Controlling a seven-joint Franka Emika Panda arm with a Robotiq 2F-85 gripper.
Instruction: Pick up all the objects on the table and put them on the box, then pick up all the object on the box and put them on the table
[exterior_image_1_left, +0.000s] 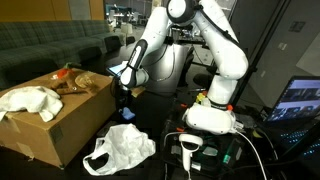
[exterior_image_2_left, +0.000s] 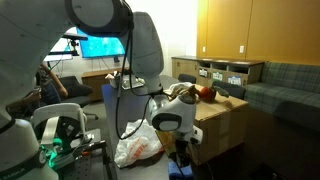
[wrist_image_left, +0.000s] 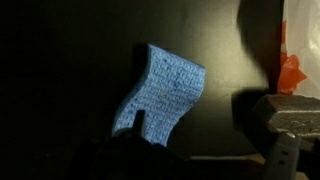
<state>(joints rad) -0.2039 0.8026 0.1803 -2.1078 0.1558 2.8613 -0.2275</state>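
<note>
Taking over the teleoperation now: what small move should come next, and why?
Probably lower the gripper onto the blue, notched sponge piece and close. In the wrist view it lies on the dark table, partly hidden by the visible finger, not yet gripped; the cardboard box awaits it.

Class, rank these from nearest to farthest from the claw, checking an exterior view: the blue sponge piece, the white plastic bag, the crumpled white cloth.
1. Blue sponge piece: lying just beneath the claw, as the wrist view shows.
2. White plastic bag: low down, beside the brown cardboard box.
3. Crumpled white cloth: on the box top, at the end away from the claw.
</note>
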